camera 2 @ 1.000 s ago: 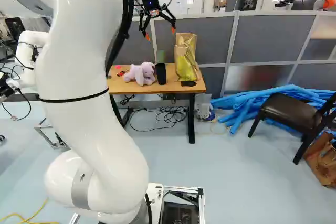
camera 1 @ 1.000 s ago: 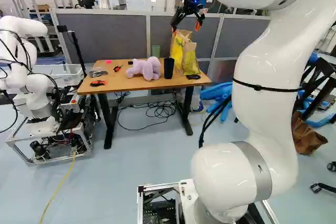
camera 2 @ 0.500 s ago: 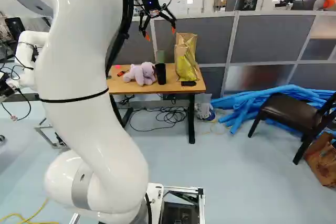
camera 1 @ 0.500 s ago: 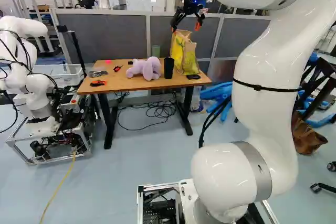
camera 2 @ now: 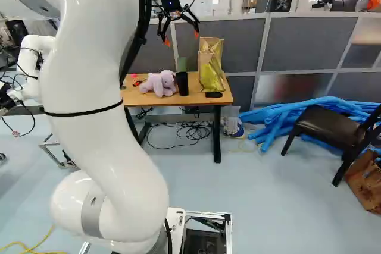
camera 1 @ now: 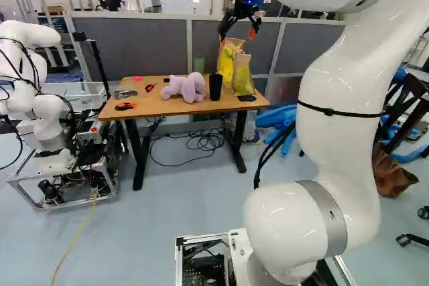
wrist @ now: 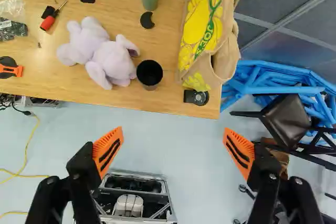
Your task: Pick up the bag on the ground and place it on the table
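My gripper (camera 2: 181, 38) hangs high at the table's near side, left of the bag's top in the right base view. Its fingers are wide open with nothing between them, as the wrist view of the gripper (wrist: 173, 142) confirms. The tan bag with yellow print (camera 2: 209, 69) stands upright on the right end of the wooden table (camera 1: 161, 106). Seen from the wrist, this bag (wrist: 207, 30) is ahead of the fingers, apart from them. A brown bag (camera 2: 364, 184) lies on the floor beside the chair, partly cut off there; the left base view shows more of that brown bag (camera 1: 391, 173).
A purple plush toy (camera 1: 185, 88), a black cup (camera 1: 215, 86), a green cup and small tools share the table. Blue tubes (camera 2: 274, 120) and a dark chair (camera 2: 330, 128) stand right of it. Another robot (camera 1: 41, 98) is at the left. Grey partitions rise behind; cables lie underneath.
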Available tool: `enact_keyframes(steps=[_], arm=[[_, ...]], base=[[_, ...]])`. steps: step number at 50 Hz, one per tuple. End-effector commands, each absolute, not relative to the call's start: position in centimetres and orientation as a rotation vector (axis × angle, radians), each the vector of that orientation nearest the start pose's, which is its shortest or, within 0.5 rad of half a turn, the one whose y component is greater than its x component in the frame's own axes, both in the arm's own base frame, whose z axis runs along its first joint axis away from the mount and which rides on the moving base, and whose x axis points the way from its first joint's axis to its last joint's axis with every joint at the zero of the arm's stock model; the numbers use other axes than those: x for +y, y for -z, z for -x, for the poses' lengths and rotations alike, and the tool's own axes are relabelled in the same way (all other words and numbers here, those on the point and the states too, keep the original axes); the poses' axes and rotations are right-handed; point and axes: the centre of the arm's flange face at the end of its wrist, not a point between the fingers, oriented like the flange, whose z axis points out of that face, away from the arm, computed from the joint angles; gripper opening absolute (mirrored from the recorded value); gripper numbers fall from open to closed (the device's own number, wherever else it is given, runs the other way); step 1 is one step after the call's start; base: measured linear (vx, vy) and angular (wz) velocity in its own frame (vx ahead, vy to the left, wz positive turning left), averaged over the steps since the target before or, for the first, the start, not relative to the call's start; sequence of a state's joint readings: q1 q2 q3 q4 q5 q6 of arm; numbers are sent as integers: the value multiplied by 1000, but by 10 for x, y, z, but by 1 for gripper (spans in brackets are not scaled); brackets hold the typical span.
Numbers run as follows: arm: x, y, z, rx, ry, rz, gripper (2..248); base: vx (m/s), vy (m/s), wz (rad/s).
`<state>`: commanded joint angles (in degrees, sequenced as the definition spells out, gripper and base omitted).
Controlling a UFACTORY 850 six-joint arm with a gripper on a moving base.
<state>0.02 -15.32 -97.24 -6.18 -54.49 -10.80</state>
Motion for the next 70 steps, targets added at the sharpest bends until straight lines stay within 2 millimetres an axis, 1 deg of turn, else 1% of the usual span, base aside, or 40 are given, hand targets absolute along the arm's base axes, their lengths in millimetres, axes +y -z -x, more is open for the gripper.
enact_keyframes(steps=[18, 36, 51, 70], arm=[[-7, -741, -586, -363, 786, 3167, 247], [-7, -725, -583, -355, 835, 3149, 247], [-6, -706, -578, -344, 894, 3126, 247], [-4, -673, -567, -323, 991, 3085, 247]], base=[[0, 0, 0], [0, 0, 0], [0, 0, 0], [0, 0, 0]])
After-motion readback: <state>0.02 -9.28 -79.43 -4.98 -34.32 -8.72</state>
